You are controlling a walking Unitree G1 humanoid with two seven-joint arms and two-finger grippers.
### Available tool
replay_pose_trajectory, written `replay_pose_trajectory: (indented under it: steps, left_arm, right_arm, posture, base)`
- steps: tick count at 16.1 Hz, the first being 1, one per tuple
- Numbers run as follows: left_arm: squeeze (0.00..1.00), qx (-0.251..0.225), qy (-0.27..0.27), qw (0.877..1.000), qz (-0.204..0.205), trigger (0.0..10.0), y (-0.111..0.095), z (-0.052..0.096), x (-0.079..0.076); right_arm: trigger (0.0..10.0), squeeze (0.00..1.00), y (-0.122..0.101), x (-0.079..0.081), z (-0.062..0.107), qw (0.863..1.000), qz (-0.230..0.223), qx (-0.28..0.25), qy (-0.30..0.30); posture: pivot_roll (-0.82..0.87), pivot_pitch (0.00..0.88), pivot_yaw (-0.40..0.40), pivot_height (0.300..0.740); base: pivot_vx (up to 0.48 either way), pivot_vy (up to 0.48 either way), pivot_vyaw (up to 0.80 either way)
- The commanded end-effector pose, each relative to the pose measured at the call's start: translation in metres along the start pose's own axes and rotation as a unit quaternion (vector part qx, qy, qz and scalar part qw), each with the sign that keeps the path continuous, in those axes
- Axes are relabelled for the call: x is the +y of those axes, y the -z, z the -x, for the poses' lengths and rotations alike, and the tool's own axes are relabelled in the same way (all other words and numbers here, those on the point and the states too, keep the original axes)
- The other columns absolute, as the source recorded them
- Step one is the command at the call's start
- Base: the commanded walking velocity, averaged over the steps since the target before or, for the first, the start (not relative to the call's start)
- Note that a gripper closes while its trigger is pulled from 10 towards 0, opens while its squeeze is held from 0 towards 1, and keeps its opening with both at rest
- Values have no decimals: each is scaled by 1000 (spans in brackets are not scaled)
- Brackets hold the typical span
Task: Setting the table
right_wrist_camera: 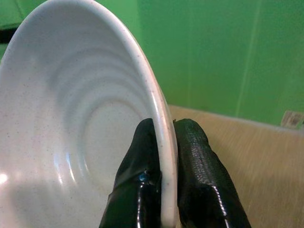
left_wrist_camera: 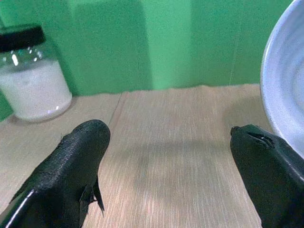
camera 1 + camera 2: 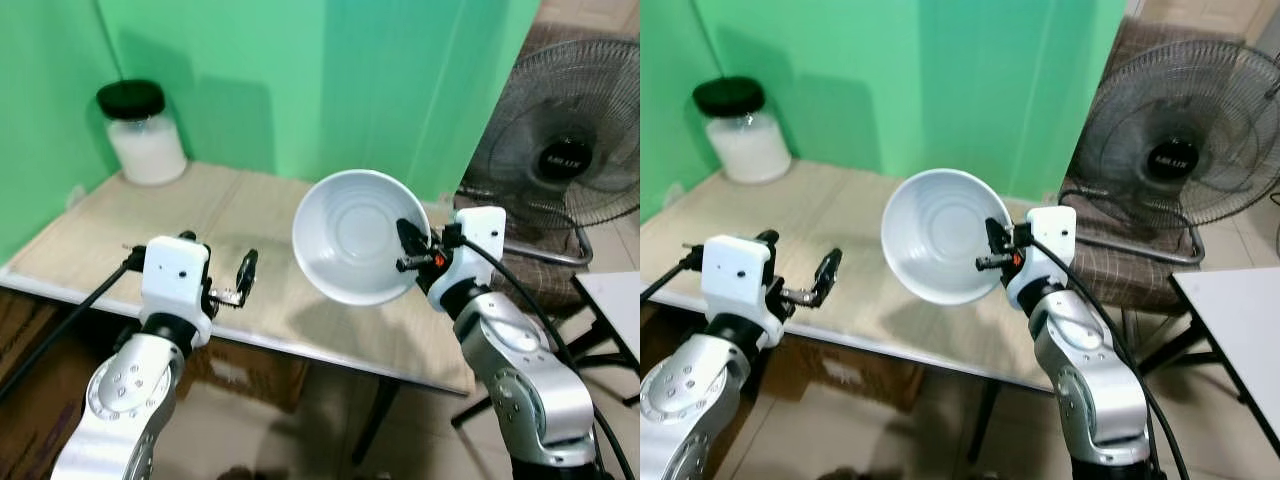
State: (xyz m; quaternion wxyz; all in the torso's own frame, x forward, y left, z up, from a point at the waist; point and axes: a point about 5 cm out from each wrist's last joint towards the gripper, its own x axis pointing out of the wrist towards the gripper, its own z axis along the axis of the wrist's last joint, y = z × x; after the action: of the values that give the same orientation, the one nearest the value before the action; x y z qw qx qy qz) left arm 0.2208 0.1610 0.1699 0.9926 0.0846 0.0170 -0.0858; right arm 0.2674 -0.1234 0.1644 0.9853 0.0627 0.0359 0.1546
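Right gripper (image 1: 164,156) clamped on the rim of a white bowl (image 3: 352,236), one finger inside the rim and one outside. The bowl is held up off the table (image 3: 270,230), tilted on edge with its hollow facing the camera, over the table's right part. Its far side and underside are hidden; in the left wrist view just a curved slice of it shows, cut off at the frame edge. Left gripper (image 3: 798,268) hovers above the near left part of the table, fingers spread apart with nothing between them; fingertips (image 2: 80,147) dark and blurred up close. A jar (image 3: 143,132) with a black lid and white contents stands in the far left corner against the green wall (image 3: 300,70). A standing fan (image 3: 1180,135) is off to the right, partly cut off, with a chair (image 3: 1140,265) below it, partly hidden behind the fan.
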Motion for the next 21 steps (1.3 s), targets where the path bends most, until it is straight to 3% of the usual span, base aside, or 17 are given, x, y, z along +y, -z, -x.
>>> replay_pose_trajectory:
  steps: [1,16,21]
  left_arm:
    - [0,2,1,1000,0,10000,0,-1,1]
    - [0,6,1,1000,4,10000,1,-2,0]
    - [0,1,-2,1000,12,10000,0,-9,1]
  right_arm:
    - [10000,0,-8,0,0,1000,4,-19,-1]
    - [10000,0,-8,-4,0,1000,3,-9,11]
    - [10000,0,-11,-7,-3,1000,2,-5,21]
  posture:
    - [3,0,-24,740]
    - [-10,0,-27,740]
    - [-53,0,-13,740]
  base:
    - [-270,0,0]
    - [-270,0,0]
    - [-162,0,0]
